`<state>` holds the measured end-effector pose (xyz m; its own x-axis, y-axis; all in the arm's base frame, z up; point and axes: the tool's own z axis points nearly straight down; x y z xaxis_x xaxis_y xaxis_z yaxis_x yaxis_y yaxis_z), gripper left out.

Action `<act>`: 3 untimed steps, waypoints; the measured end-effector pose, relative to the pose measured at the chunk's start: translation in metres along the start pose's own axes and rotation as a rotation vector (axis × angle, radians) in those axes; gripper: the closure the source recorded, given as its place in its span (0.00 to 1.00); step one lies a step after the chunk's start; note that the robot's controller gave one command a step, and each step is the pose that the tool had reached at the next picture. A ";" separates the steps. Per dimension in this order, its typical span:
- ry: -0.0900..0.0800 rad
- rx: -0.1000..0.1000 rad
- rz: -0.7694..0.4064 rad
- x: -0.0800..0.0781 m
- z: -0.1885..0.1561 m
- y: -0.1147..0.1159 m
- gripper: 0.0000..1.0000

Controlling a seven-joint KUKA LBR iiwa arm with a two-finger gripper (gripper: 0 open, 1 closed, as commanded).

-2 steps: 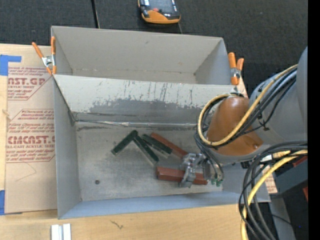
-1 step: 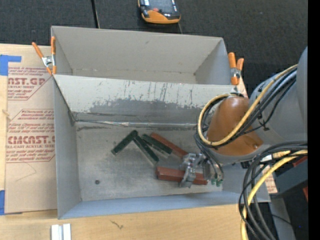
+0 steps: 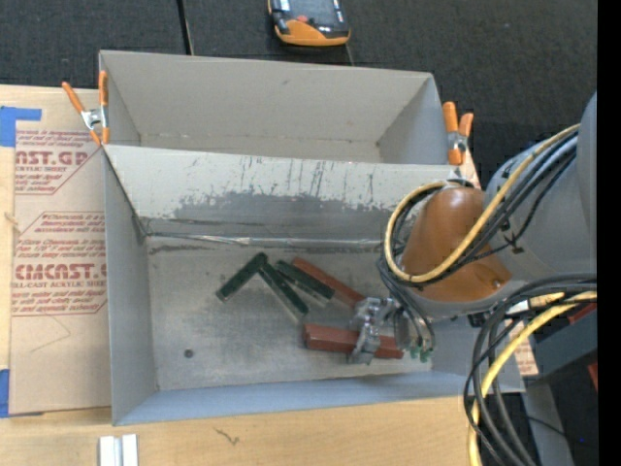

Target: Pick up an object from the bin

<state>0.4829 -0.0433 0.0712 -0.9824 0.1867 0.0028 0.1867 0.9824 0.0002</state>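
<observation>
surroundings: dark floor (image 3: 524, 27) around the rig; an orange-and-black handheld device (image 3: 309, 16) lies on it beyond the far wall, well apart from the work.
bin: grey metal bin (image 3: 126, 260) with sloped walls; i judge the slopes send loose pieces down to the flat floor, where all of them lie.
arm: enters from the right; orange cover (image 3: 451, 246) and yellow-black cables (image 3: 514, 192) at the wrist hang over the right wall.
contents: small cluster mid-floor; dark green sticks (image 3: 241, 276) meeting in a v, far red-brown bar (image 3: 325, 280) just beside them.
target: near red-brown bar (image 3: 328, 338) lies flat by the front wall, right of centre, a little apart from the cluster; i judge it the cleaner pick for that.
tool: the gripper (image 3: 369, 332) sits low around the middle of that bar, touching or just over it.
pincer state: i cannot tell wide, narrow or clamped; wrist hardware hides it.
risk: in my judgement, a hold at the bar's end rather than its middle may let it tilt on the lift.
</observation>
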 end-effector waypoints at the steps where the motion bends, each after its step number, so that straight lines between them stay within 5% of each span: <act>1: 0.006 0.000 0.000 0.002 -0.009 0.000 1.00; 3: -0.001 -0.001 0.000 0.000 -0.044 0.000 1.00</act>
